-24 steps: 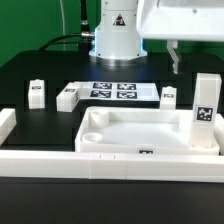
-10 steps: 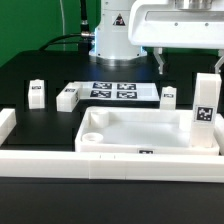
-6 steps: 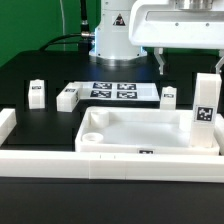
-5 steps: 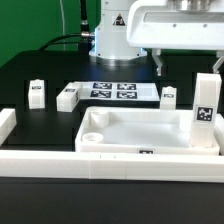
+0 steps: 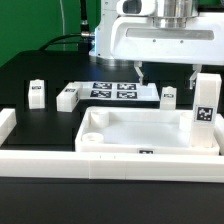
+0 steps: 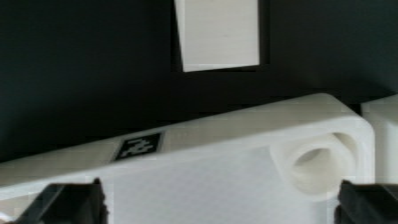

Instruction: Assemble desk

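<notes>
The white tray-like tabletop [image 5: 140, 135] lies rim up behind the front wall. One leg [image 5: 205, 118] stands upright at its corner on the exterior view's right. Three loose legs rest on the black table: all lying [image 5: 36, 93], one of them beyond the tabletop's far rim. My gripper [image 5: 166, 78] hangs open and empty above that far rim. In the wrist view my gripper [image 6: 222, 210] shows dark fingertips [image 6: 71, 205] wide apart over the tabletop [image 6: 196, 175], near a round corner socket [image 6: 320, 165]. A white leg [image 6: 222, 35] lies past the rim.
The marker board [image 5: 113, 90] lies flat behind the tabletop. A long white border wall [image 5: 90, 162] runs along the front, with a side wall running back at the exterior view's left. The robot base [image 5: 115, 40] stands at the back.
My gripper has moved toward the exterior view's left and come lower, from nearer the camera to above the tabletop's far rim. The parts have not moved.
</notes>
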